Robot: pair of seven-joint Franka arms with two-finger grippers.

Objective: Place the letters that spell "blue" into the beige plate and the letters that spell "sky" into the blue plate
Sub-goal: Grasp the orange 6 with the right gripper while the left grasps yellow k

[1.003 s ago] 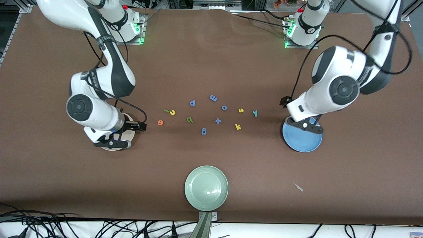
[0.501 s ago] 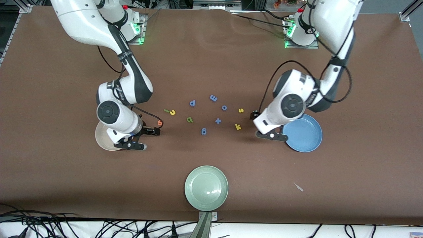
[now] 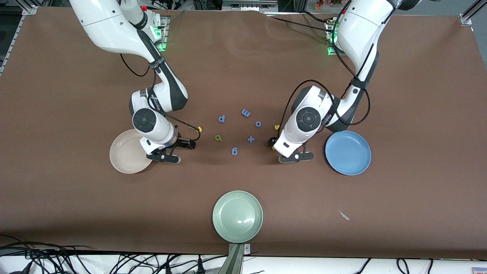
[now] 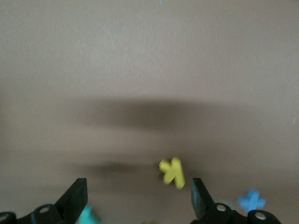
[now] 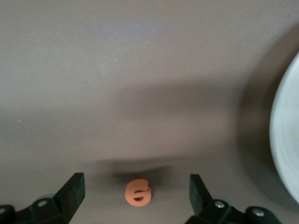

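Note:
My right gripper (image 3: 165, 156) hangs open beside the beige plate (image 3: 125, 152), at its edge toward the letters. In the right wrist view the orange e (image 5: 138, 191) lies on the table between the open fingers (image 5: 74, 186), untouched. The left gripper (image 3: 296, 156) is open too, between the blue plate (image 3: 348, 152) and the letters. Its wrist view shows the yellow k (image 4: 172, 171) close to one finger (image 4: 198, 196) and the teal y (image 4: 88, 217) by the other. The green b (image 3: 218, 137), part of the yellow u (image 3: 199, 129) and part of the yellow s (image 3: 277, 127) show; the l is partly hidden.
Periwinkle-blue letters (image 3: 222, 118) and a plus sign (image 3: 251, 139) lie scattered at mid-table among the task letters. A pale green plate (image 3: 237, 216) sits near the table edge nearest the front camera. Both beige and blue plates hold nothing.
Both arms have swung from over their plates toward the letters in the middle. The beige and blue plates are now uncovered, and the hands now hide the e, k and y in the front view.

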